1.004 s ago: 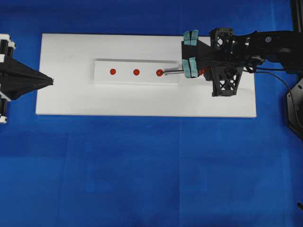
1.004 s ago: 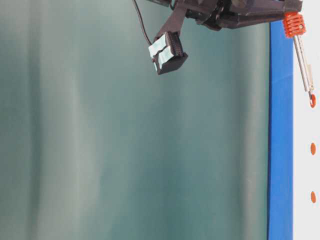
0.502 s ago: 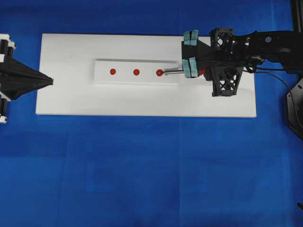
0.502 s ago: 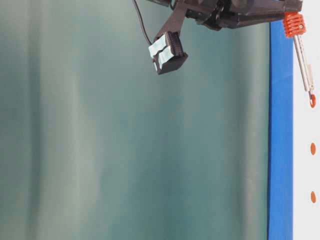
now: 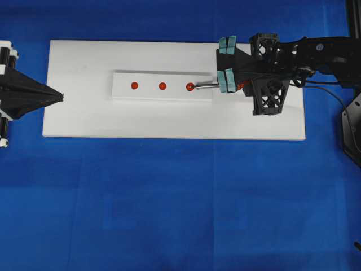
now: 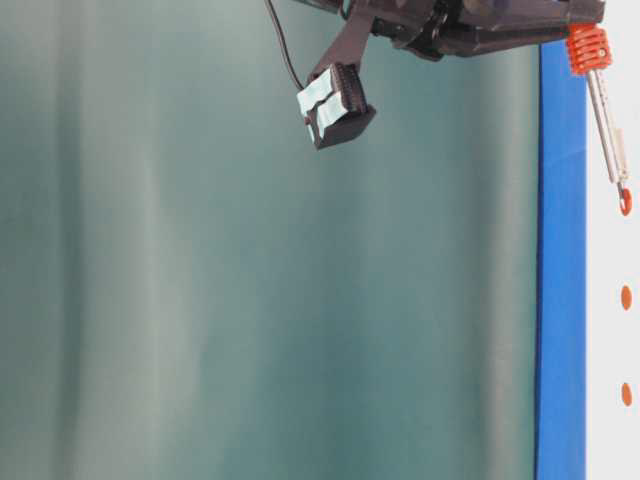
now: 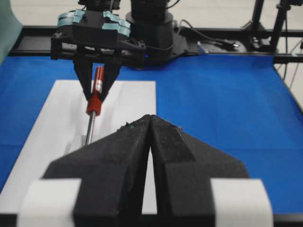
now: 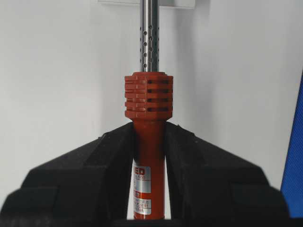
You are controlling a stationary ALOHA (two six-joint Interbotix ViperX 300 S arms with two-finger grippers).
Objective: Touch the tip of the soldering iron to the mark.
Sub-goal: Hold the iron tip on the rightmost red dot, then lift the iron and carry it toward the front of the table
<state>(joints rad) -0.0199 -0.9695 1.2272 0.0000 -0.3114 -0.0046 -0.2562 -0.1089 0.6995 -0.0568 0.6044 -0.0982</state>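
My left gripper (image 5: pixel 59 97) is parked at the left edge of the board (image 5: pixel 79 121), jaws pressed together on nothing, well apart from the work. On the strip (image 5: pixel 148 95) sit three red dots in a row; the two leftward ones are bare. The mark (image 5: pixel 190 86) is the dot at the strip's right end, nearest my right arm. The iron (image 8: pixel 148 104) reaches in from the right, shaft slanting down toward the strip, handle pinched between the jaws of my right gripper (image 8: pixel 148 156), cord trailing off behind. Step in hand: the touch itself. From above, the tip overlaps the mark's right edge; the table-level view puts the tip at the dot as well, but I cannot tell for certain whether metal truly rests on the strip or sits a hair above it. Judgement: the task is at, or very close to, completion. If contact is not made, the next move calls for a small, slow descent along the shaft line, grip unchanged, no sideways drift.
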